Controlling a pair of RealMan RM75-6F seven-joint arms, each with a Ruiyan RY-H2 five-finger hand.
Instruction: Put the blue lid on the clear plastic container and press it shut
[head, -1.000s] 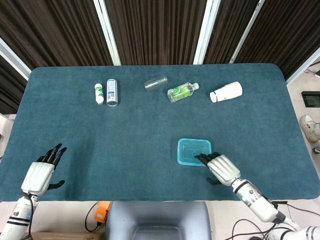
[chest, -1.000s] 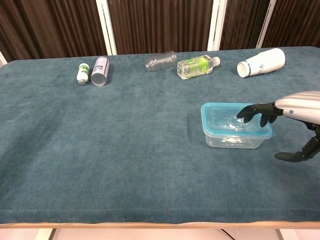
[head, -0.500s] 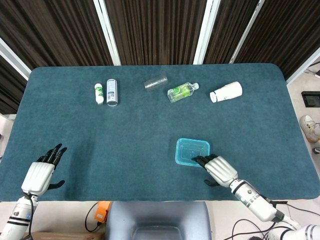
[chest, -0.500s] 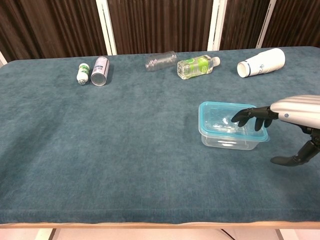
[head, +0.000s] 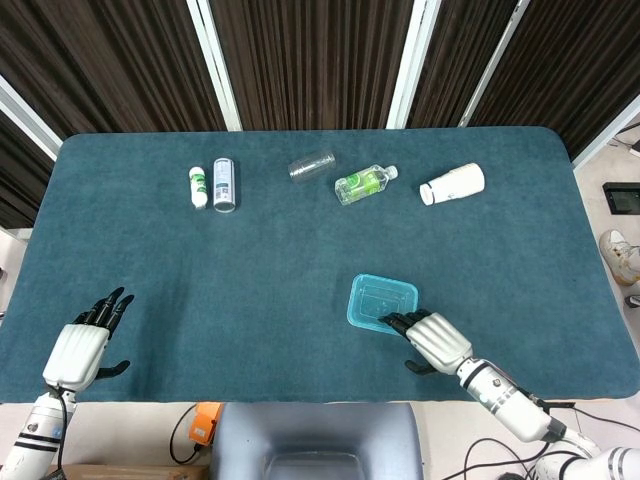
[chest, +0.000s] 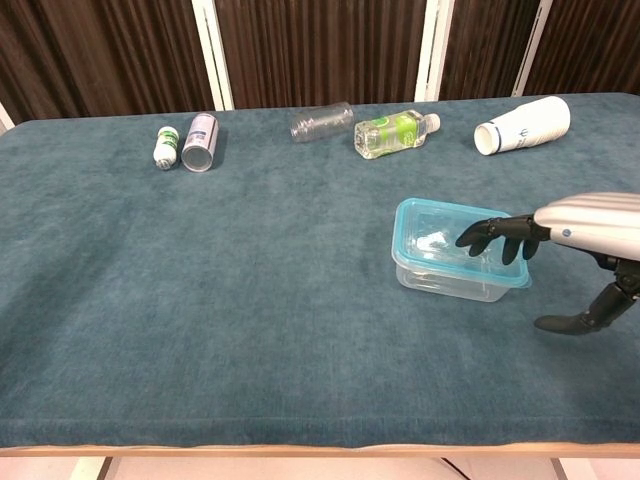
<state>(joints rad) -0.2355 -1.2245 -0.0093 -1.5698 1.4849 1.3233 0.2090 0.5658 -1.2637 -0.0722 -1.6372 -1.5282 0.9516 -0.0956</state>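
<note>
— Lower right of the head view: what have I got?
— My right hand (head: 437, 338) lies flat, fingertips (chest: 487, 237) resting on the blue lid (head: 382, 304), holding nothing. The lid sits on the container (chest: 452, 283), near the table's (head: 300, 260) front edge.
— And the left hand (head: 80, 348)?
— Lower left, fingers spread, empty, close to the front edge.
— Room around?
— Bare cloth lies between the container and the bottles (head: 366, 184) along the far side.
</note>
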